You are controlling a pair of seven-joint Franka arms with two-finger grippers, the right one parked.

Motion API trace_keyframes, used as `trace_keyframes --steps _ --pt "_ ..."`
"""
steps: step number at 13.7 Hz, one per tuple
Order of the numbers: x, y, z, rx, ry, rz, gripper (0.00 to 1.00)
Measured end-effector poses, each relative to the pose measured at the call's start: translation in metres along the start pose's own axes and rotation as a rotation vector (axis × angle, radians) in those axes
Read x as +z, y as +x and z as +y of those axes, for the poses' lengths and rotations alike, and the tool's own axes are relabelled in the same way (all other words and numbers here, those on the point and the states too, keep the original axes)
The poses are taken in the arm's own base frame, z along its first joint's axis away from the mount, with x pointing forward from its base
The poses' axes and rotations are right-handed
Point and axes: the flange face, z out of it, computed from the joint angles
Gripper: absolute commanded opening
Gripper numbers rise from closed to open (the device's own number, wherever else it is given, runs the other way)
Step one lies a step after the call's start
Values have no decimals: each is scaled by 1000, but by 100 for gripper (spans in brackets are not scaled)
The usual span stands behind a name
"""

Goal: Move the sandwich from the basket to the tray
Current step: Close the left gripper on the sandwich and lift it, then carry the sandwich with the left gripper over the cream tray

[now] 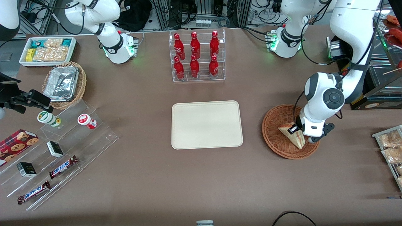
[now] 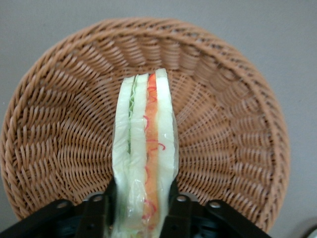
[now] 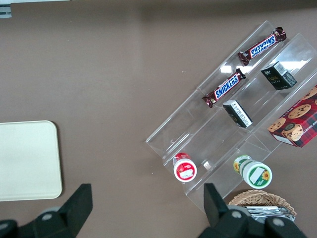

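From the front, the hand (image 1: 298, 131) is down in the basket (image 1: 276, 142), clamped on the sandwich (image 1: 290, 133); the tray (image 1: 206, 124) lies apart on the desk (image 1: 157, 175). At the wrist, both fingers (image 2: 99, 213) pinch the sandwich (image 2: 146, 163) (filling edge showing) over the basket (image 2: 64, 148).

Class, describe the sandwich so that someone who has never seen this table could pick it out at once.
Find the cream tray at the table's middle, then the round reddish-brown basket beside it, toward the working arm's end. The sandwich lies inside it, gripped by the tool: a pale triangular wedge with orange, white and green filling, the only food there.
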Motion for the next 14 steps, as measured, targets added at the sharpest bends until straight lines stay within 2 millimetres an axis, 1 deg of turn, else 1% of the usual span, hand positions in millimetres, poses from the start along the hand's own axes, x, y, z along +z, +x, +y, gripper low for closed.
trace_keyframes --steps 2,4,5,6,7,8,9,10,12,14 --pt "-20 8 5 -3 29 -17 12" --pt "-54 16 13 -2 72 -43 12" --pt "-73 16 21 8 83 -47 10" --pt "-90 11 34 28 89 -47 9" --pt "-104 2 49 55 91 -44 9" --pt "-116 -12 68 88 90 -40 9" --pt "-126 -31 88 123 89 -34 9" --pt "-133 -54 109 168 89 -31 9" --pt "-134 -104 144 252 85 -33 9" --pt "-122 -145 174 307 66 -81 9"
